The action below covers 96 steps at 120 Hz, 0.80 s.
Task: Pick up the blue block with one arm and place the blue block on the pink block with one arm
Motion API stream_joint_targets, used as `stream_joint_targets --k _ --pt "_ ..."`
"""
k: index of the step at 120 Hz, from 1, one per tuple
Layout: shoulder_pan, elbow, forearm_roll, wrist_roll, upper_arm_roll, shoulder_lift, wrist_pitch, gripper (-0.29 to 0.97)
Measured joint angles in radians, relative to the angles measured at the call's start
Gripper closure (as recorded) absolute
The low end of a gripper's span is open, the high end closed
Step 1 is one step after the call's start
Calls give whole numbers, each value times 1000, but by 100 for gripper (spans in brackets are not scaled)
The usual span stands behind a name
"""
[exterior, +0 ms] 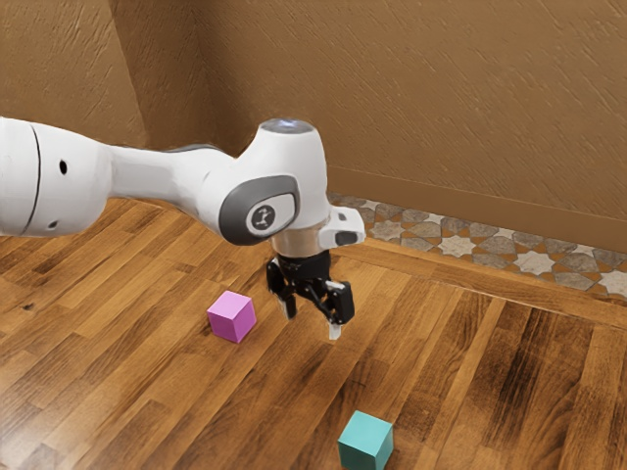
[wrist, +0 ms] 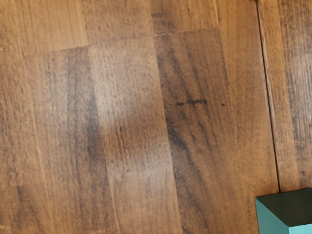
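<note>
A: Where's the blue one lying?
B: I've got the teal-blue matte cube [exterior: 365, 441] resting flat on one face, upright, low in the exterior view. One corner of that cube [wrist: 286, 215] also shows in my wrist view.
A: And the pink?
B: The pink-magenta matte cube [exterior: 231, 316] sits flat too, turned slightly. It's well apart from the blue one, up and toward the exterior view's left.
</note>
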<state>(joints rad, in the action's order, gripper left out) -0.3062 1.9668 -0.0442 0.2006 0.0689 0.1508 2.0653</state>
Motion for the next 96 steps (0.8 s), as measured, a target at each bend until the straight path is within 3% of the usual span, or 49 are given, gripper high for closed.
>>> stream_joint_targets --k 34,96 --pt "-109 61 -10 154 0 56 187 3" --pt "-240 124 52 321 0 103 287 5"
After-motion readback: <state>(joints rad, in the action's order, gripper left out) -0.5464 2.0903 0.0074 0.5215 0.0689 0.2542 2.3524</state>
